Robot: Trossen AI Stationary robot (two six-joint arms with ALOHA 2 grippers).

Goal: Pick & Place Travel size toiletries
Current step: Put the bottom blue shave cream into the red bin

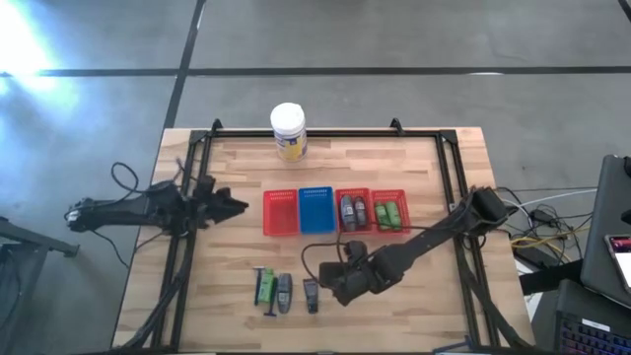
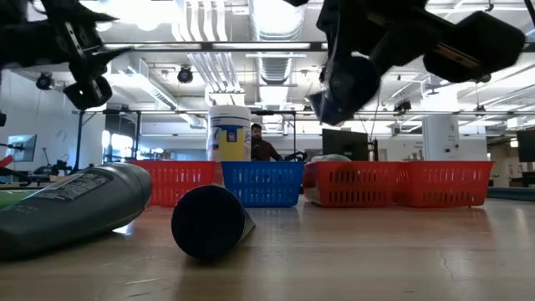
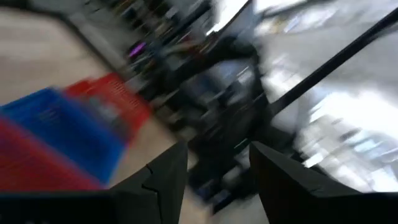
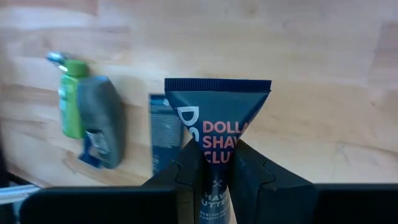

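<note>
My right gripper [image 4: 217,163] hovers over the table's near middle [image 1: 337,283], shut on a dark blue tube [image 4: 217,118] with pink lettering. Below it on the wood lie a green tube [image 4: 71,96], a grey bottle [image 4: 99,121] and a dark tube [image 4: 163,134], side by side on their long sides [image 1: 284,293]. Two grey tubes [image 1: 353,211] lie in the third basket and green ones [image 1: 388,213] in the fourth. My left gripper [image 1: 237,205] moves, part open, at the table's left, above the wood. My right gripper pinches the dark blue tube between its two fingers [image 4: 189,171], on the narrowing body [image 4: 217,152] below the flat crimped end [image 4: 217,84]. The fingers come from above, pointing down. The tube is lifted clear of the table, its crimped end pointing away from the gripper.
A row of mesh baskets stands mid-table: red [image 1: 281,213], blue [image 1: 316,211], red [image 1: 354,194], red [image 1: 388,193]. A white jar with a yellow label [image 1: 288,131] stands at the far edge. A black frame [image 1: 325,135] rims the table. A person [image 2: 261,144] shows in the room behind.
</note>
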